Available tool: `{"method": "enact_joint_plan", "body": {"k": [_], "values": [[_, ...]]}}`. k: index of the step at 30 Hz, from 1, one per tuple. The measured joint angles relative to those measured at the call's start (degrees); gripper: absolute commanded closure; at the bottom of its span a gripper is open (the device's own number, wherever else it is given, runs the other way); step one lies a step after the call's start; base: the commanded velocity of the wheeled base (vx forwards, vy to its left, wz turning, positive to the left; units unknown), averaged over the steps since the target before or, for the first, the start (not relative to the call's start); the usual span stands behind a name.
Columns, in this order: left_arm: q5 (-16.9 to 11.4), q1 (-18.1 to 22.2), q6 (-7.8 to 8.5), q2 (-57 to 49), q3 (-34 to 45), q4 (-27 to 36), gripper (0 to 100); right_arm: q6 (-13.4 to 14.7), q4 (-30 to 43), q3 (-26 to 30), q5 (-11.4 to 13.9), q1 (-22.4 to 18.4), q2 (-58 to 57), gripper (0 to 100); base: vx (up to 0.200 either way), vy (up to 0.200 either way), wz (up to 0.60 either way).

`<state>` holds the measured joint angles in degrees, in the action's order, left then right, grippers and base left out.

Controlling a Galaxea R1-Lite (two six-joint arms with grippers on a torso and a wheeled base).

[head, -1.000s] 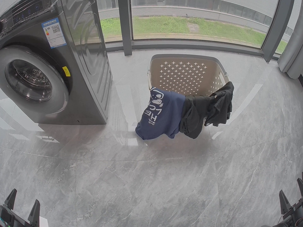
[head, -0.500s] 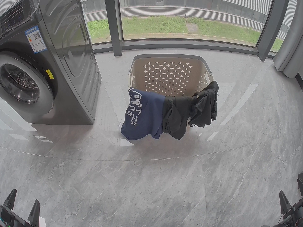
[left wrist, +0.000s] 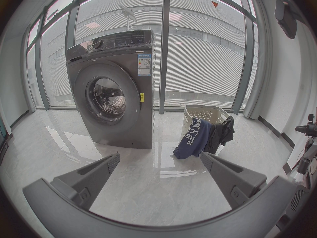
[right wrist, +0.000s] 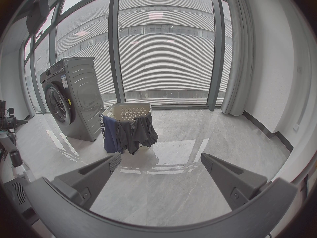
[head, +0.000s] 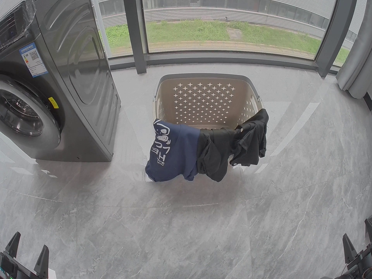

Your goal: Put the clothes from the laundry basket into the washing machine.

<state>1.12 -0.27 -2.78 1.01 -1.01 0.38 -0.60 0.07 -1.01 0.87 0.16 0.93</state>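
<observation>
Left gripper (left wrist: 159, 154): high over the floor, fingers spread, holding nothing.
Right gripper (right wrist: 159, 156): likewise spread and empty, well apart from the clothes.
Floor (head: 186, 233): bare tiles run ahead to the basket, leaving wide room to approach.
Clothes: blue shirt (head: 174, 152) and black garments (head: 232, 146) hang over the near rim of the laundry basket (head: 205, 76), likely easy to pinch from the front.
Washing machine (head: 77, 70): left of the basket; round door looks shut, probably needs opening first.
Window (head: 232, 16): close behind, limiting room beyond.
</observation>
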Motion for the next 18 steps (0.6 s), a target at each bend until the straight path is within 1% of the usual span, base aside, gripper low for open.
{"method": "enact_joint_plan", "body": {"k": [4,13,18], "values": [[-0.01,0.00,-0.01,0.00,0.00,-0.02,0,0.00,0.00,0.00,0.00,0.02,0.01,0,0.200,0.000,0.00],[0.02,0.05,-0.01,0.02,0.00,-0.02,0,0.00,0.00,0.00,0.00,0.02,0.01,0,0.000,0.000,0.00],[0.00,0.00,-0.01,0.02,0.00,0.00,0,0.00,0.02,0.00,0.02,0.02,0.01,0,0.000,-0.200,0.00]]}}
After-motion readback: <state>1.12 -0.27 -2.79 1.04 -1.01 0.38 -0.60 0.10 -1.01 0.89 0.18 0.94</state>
